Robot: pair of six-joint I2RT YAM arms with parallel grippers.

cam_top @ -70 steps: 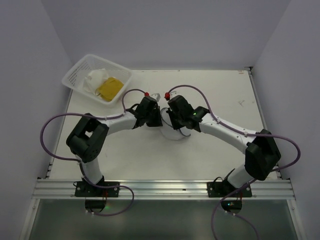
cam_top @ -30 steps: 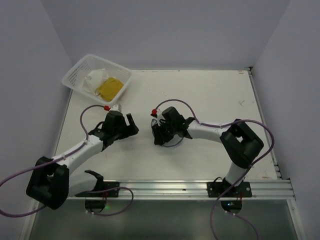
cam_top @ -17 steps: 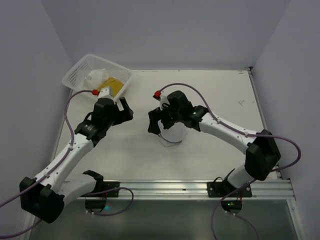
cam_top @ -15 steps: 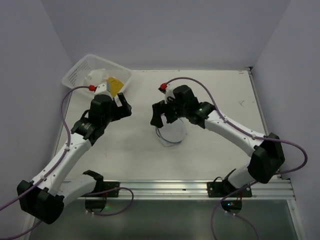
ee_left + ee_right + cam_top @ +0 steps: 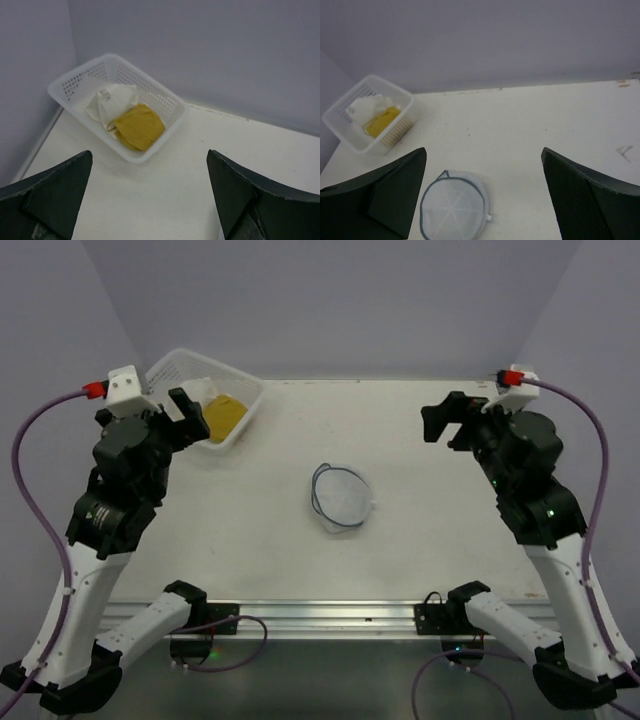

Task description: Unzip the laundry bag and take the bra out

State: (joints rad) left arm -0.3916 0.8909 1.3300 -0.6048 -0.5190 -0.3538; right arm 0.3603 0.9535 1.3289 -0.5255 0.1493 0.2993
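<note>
From above, the laundry bag (image 5: 340,497) is lying mid-bench, slightly toward the near edge, round with no real long axis. The left end effector (image 5: 145,410) and right end effector (image 5: 465,420) are hanging wide open and empty, well apart from it by the far corners. The left wrist is showing only the basket (image 5: 161,100). The right wrist is framing the bag low and left, so the right arm looks better placed.

We see soft, even light from above on the white table (image 5: 420,440), without glare. The round white mesh laundry bag (image 5: 340,497) casts a faint shadow. The left gripper's black fingers (image 5: 45,200) and the right gripper's black fingers (image 5: 590,200), at 5 and 7 o'clock of the wrist views, look dark and crisp-edged; the white plastic lattice basket (image 5: 160,102) is slightly blurred.
</note>
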